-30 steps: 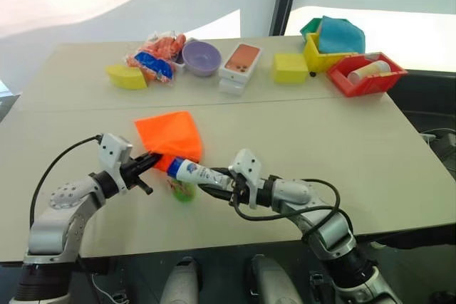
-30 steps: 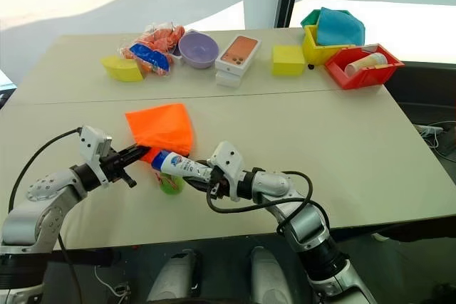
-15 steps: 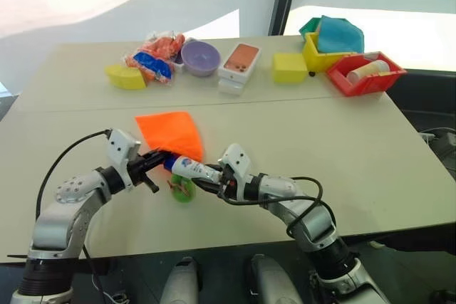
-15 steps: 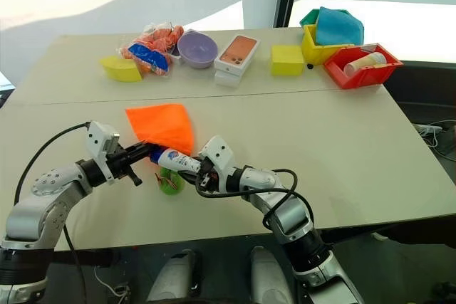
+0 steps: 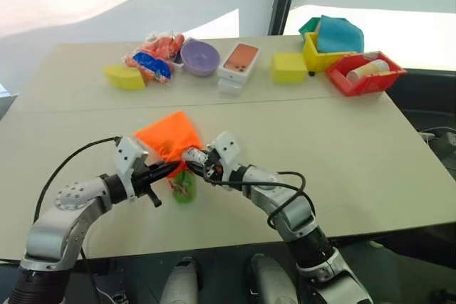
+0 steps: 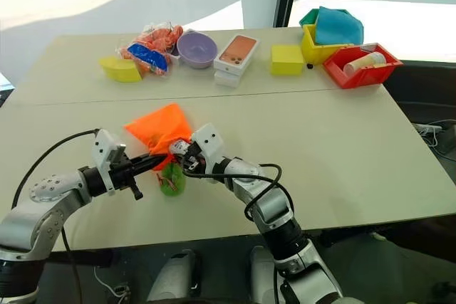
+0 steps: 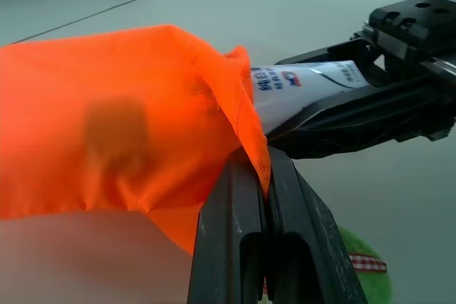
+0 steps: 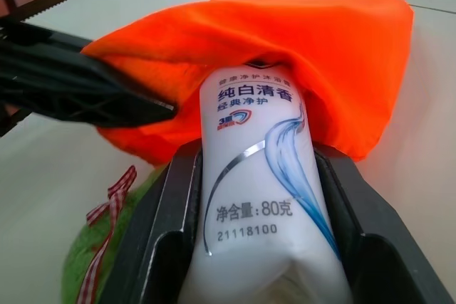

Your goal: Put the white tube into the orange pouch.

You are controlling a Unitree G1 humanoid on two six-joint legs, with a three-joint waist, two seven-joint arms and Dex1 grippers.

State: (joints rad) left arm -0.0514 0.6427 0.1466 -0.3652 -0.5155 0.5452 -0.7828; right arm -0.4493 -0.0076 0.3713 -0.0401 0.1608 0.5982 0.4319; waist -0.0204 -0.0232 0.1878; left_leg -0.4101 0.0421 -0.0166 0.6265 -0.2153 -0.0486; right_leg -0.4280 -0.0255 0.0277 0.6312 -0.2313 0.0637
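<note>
White tube (image 8: 260,176) — clamped in right hand (image 8: 256,197), cap end inside orange pouch (image 8: 285,55); left hand (image 7: 263,197) pinches pouch rim.

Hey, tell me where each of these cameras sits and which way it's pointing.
Left and right eye views: on the head, looking forward and down at the table; both arms show.
Left wrist view: on the left wrist, looking along the shut left pincer pinching the orange pouch rim; the right pincer holds the white tube.
Right wrist view: on the right wrist, looking along the right pincer at the tube entering the pouch.
Shared: all four show pouch, tube and green tassel.
</note>
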